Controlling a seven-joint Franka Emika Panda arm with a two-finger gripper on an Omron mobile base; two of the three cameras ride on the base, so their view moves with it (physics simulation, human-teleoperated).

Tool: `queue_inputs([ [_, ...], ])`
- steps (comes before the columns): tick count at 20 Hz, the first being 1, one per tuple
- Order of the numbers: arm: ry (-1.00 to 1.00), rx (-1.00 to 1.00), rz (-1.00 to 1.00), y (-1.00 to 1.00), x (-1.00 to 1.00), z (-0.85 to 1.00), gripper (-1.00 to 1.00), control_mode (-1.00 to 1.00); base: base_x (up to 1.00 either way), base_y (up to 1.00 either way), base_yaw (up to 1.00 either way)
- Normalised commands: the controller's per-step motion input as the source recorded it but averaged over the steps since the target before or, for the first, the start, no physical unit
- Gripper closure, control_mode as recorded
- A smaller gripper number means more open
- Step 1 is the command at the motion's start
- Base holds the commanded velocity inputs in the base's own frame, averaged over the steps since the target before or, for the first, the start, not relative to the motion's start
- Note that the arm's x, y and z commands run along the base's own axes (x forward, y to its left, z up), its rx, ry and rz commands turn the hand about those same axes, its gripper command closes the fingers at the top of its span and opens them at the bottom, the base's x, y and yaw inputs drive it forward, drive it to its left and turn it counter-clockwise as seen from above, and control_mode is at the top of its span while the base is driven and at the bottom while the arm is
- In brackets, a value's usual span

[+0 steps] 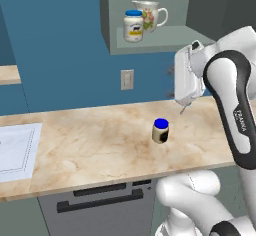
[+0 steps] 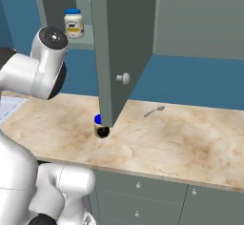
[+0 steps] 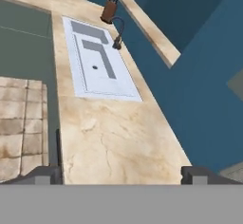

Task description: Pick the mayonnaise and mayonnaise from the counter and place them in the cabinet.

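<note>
Mayonnaise comes as two small jars. One jar, white with a pale blue lid [image 1: 133, 26], stands upright on the floor of the grey-green wall cabinet [image 1: 150, 45], just beside a white floral pitcher [image 1: 148, 15] that sits behind it to its right. The other jar, cream and dark with a deep blue lid [image 1: 160, 131], stands upright on the beige marbled counter [image 1: 90, 145], apart from everything else; from the right base camera it shows partly behind the edge of the open cabinet door [image 2: 114, 52]. A spoon [image 2: 154, 111] lies flat on the counter beyond that door. A white sink is set into the counter's left end, and a light wall socket [image 1: 127, 79] sits on the blue wall above.

My pincer [image 3: 123, 173] hangs over bare counter with nothing between its fingertips [image 3: 45, 174], which stand wide apart, released. My hand camera looks along the counter toward a sink [image 3: 97, 61] with a dark tap [image 3: 118, 35] and a knife block [image 3: 109, 10].
</note>
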Motion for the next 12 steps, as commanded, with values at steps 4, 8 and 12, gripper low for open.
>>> queue_inputs([
  [4,0.0,0.0,-0.09,0.0,-0.4,-0.4,-1.0,-1.0,0.0,0.0,0.0],
  [8,0.0,-0.04,-0.19,0.0,-0.18,-0.47,-1.0,-1.0,0.0,0.0,0.0],
  [12,0.0,-0.05,-0.27,-0.02,-0.01,-0.46,-1.0,-1.0,0.0,0.0,0.0],
])
